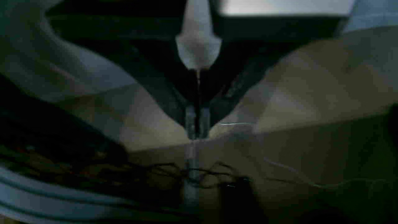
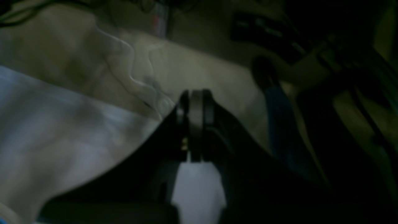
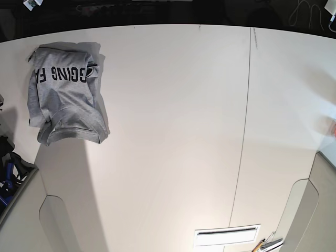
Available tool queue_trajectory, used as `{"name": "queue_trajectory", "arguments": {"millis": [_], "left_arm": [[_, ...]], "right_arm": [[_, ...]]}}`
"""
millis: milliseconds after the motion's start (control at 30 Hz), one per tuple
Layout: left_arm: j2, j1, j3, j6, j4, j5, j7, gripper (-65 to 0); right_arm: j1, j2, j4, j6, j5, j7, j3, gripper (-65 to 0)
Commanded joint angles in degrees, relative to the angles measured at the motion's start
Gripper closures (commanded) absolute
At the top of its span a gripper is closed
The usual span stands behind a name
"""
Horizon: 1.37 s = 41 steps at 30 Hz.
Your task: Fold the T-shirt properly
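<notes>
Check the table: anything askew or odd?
Yes. The T-shirt sits bunched at the table's far corner on the base view's left, not squared: edges crooked, a sleeve flopping out, lettering partly hidden by a fold. Nothing spilled or damaged.

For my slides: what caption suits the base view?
Folded grey T-shirt, lettering up, lying at the white table's far left corner; no arms in view.

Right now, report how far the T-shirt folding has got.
Done: the T-shirt lies in a compact, uneven fold at the table's far corner, lettering up. In hand: nothing; both hands are shut, away from it. Left: perhaps squaring the crooked edges.
</notes>
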Motion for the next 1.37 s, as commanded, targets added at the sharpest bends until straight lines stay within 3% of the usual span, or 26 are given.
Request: {"name": "queue_trajectory", "arguments": {"millis": [0, 167, 267, 367, 467, 567, 667, 800, 967, 1067, 1200, 1333], "left_arm": [[-0.68, 0.79, 2.01, -1.00, -2.23, 0.39, -1.55, 0.0], [-4.72, -1.05, 19.30, -1.00, -18.47, 8.20, -16.31, 0.0], [-5.88, -4.98, 29.03, -1.00, -29.14, 13.62, -23.58, 0.0], [-5.81, -10.49, 36.74, -1.00, -38.95, 17.57, -28.59, 0.0], [-5.75, -17.16, 43.63, -1.00, -46.75, 21.49, -37.38, 0.0], [-5.07, -24.48, 49.57, -1.00, -52.81, 29.16, -47.54, 0.0], [-3.06, -31.87, 53.37, -1.00, -57.57, 38.60, -53.90, 0.0], [0.55, -40.70, 55.41, -0.20, -62.93, 46.05, -56.70, 0.0], [4.26, -47.98, 55.41, 11.69, -68.65, 52.17, -58.25, 0.0], [5.03, -49.90, 55.41, 16.52, -70.75, 55.43, -60.57, 0.0], [4.98, -50.36, 55.39, 18.91, -70.99, 56.26, -60.74, 0.0], [5.01, -50.31, 55.41, 19.06, -70.99, 56.22, -60.72, 0.0]], "right_arm": [[0.42, 0.46, -2.03, 0.33, 0.00, 0.02, -0.26, 0.0], [6.82, 0.83, -19.52, 0.31, -0.02, 0.68, -7.04, 0.0], [10.27, 2.56, -32.00, 0.31, -0.09, 4.72, -13.94, 0.0], [14.58, 3.30, -43.60, 0.28, -0.11, 12.85, -20.52, 0.0], [19.39, 2.95, -53.00, 0.24, -0.11, 24.83, -26.21, 0.0], [25.14, 1.97, -59.89, 0.22, -1.29, 35.01, -31.65, 0.0], [31.82, -0.42, -64.78, -0.31, -5.77, 39.93, -36.11, 0.0], [40.81, -4.63, -70.58, -3.76, -8.68, 40.41, -41.90, 0.0], [47.89, -9.75, -76.65, -8.39, -11.43, 41.88, -45.77, 0.0], [49.48, -12.02, -78.73, -11.21, -12.74, 44.63, -45.77, 0.0], [49.72, -13.53, -78.75, -12.15, -12.68, 45.55, -45.77, 0.0], [49.72, -14.19, -78.38, -12.00, -10.01, 45.55, -45.77, 0.0]]}}
